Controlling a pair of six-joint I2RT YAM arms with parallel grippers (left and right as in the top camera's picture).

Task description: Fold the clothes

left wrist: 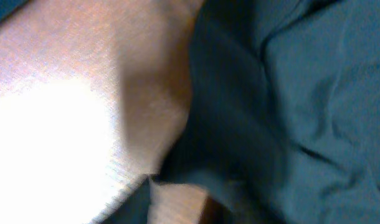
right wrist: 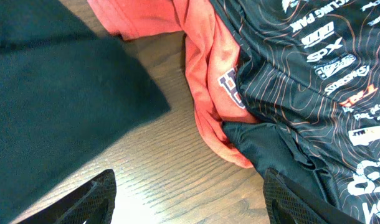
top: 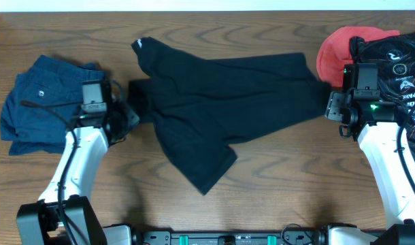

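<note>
You have the trousers (top: 214, 109) spread across the overhead's centre. The left gripper (top: 128, 112) sits at their left end, its jaws too blurred to judge. The right gripper (right wrist: 189, 190) stands spread and empty beside their right edge. Bare table (top: 296, 184) shows lower centre, with shorts (top: 37, 102) at left and a jersey (right wrist: 314, 93) upper right.

The trousers (top: 214, 109) are plain black with one tiny white mark (top: 141, 43), and the desk (top: 296, 184) is brown with darker wavy wood lines. The shorts (top: 37, 102) are dark blue, and the jersey (top: 406, 68) is black with thin orange-red squiggly lines and white and red words. The cloth (top: 333, 54) beside it is orange-red with a small dark and white badge (right wrist: 230, 84), and the robot arms (top: 81, 153) are white with black parts.
</note>
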